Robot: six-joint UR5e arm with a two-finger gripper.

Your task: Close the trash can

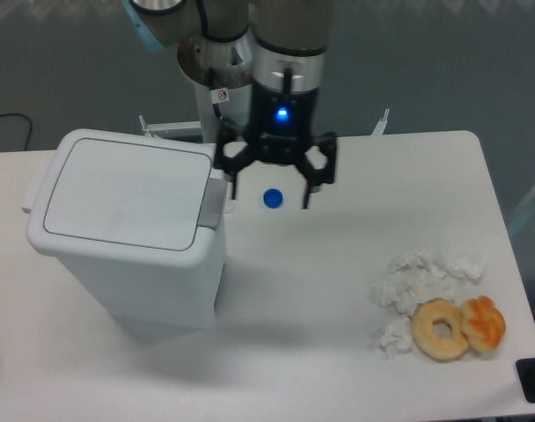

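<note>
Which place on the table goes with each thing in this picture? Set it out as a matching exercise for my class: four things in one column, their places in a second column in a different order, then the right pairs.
Things
1. trash can
2. gripper
3. doughnut
4. blue cap

Places
A. near right corner of the table, beside crumpled tissues
B. left part of the table, lid down flat
C. on the table below the open fingers
D. raised above the table, just right of the bin's grey latch tab

Pairs: 1-B, 2-D, 3-A, 4-C
</note>
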